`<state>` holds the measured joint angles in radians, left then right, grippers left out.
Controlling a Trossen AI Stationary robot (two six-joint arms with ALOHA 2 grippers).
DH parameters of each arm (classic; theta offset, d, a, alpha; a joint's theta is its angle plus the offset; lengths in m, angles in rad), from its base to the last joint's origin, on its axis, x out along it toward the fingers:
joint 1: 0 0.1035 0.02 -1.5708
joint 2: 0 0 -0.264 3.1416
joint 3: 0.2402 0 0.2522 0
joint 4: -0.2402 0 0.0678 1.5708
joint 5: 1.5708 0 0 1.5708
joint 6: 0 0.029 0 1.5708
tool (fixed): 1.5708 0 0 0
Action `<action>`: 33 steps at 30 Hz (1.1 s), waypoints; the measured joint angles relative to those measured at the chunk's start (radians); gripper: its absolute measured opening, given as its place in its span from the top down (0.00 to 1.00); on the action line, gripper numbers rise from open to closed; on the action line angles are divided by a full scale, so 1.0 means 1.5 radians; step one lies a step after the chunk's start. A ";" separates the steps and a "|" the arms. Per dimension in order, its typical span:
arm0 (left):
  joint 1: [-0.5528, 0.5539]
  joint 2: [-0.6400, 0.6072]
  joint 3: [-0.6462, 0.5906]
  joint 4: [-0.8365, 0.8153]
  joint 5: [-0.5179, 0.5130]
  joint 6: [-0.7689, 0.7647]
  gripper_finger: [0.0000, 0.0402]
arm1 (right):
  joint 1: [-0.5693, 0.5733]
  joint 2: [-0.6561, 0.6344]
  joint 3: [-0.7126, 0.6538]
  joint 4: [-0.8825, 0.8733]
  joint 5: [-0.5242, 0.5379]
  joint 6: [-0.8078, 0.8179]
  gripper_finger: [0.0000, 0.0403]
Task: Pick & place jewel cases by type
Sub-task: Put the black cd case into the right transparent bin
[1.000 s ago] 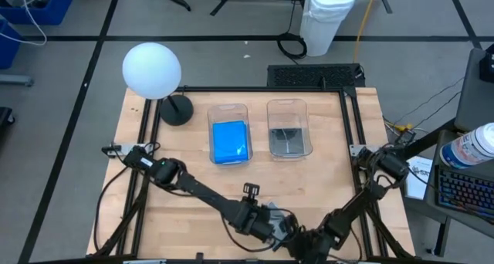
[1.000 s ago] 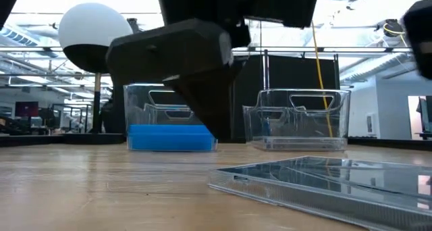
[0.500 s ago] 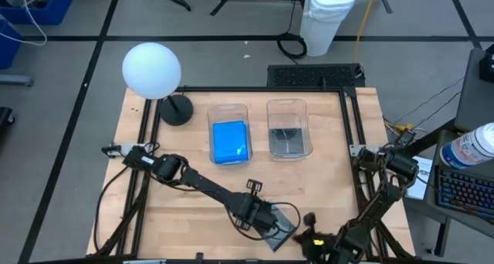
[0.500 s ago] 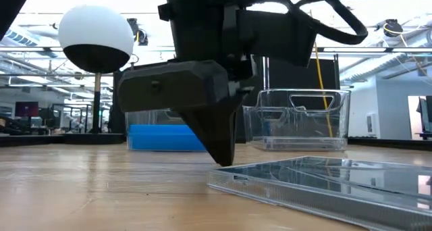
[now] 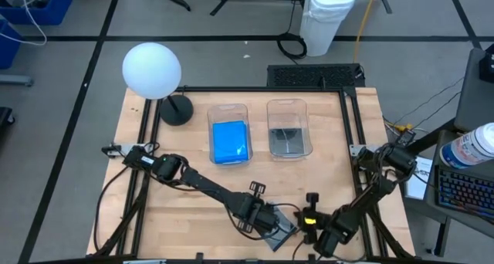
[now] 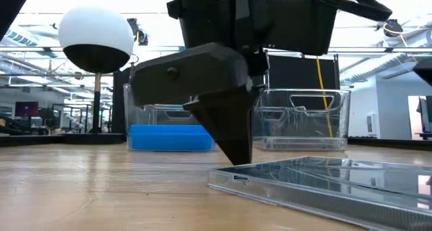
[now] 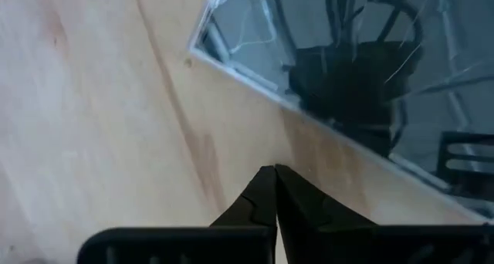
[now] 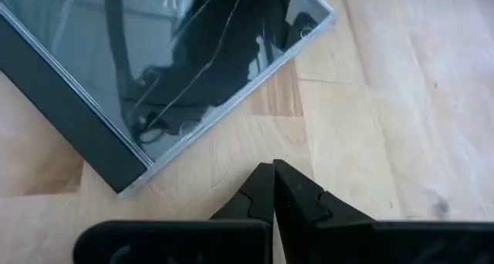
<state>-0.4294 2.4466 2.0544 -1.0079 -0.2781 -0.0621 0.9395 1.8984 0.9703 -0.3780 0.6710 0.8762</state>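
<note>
One grey see-through jewel case [image 5: 282, 226] lies flat on the wood near the table's near edge; it also shows in the low view [image 6: 324, 180]. My left gripper [image 7: 274, 170] is shut. It points down at the table just left of the case [image 7: 340, 55], with bare wood showing between them. My right gripper [image 8: 274, 165] is shut too, and is down at the table just right of the case [image 8: 177, 55], apart from it. Farther back, blue cases [image 5: 230, 140] lie in the left clear tub, and grey ones [image 5: 288, 139] in the right tub.
The two clear tubs [image 5: 228, 110] [image 5: 287, 104] stand side by side mid-table. A lamp with a white globe [image 5: 151, 69] stands at the far left corner. A black frame [image 5: 255, 89] runs round the table top. Open wood lies between the tubs and the case.
My left gripper has come down to the table beside the case's left edge, staying shut. My right gripper has moved toward the table's far side. The case has stayed where it was.
</note>
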 joint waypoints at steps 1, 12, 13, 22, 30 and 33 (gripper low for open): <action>0.001 0.000 0.000 0.006 0.007 -0.001 0.97 | 0.000 0.000 -0.008 0.028 0.000 -0.012 1.00; -0.020 0.000 0.000 0.032 0.043 -0.002 0.97 | 0.010 0.003 0.001 0.193 -0.097 -0.108 1.00; -0.023 0.000 0.000 0.033 0.043 -0.006 0.97 | 0.011 0.003 0.001 0.206 -0.106 -0.115 1.00; -0.051 0.000 0.000 0.064 0.046 -0.018 0.98 | 0.018 0.005 0.000 0.269 -0.174 -0.144 1.00; -0.056 0.002 -0.001 0.111 0.051 0.000 0.99 | 0.037 0.006 0.000 0.311 -0.222 -0.161 1.00; -0.056 0.002 -0.001 0.125 0.056 0.003 0.98 | 0.040 0.006 0.000 0.318 -0.234 -0.167 1.00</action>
<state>-0.5137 2.4489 2.0533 -0.8198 -0.1947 -0.0574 0.9989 1.9079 0.9707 0.0985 0.3205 0.6252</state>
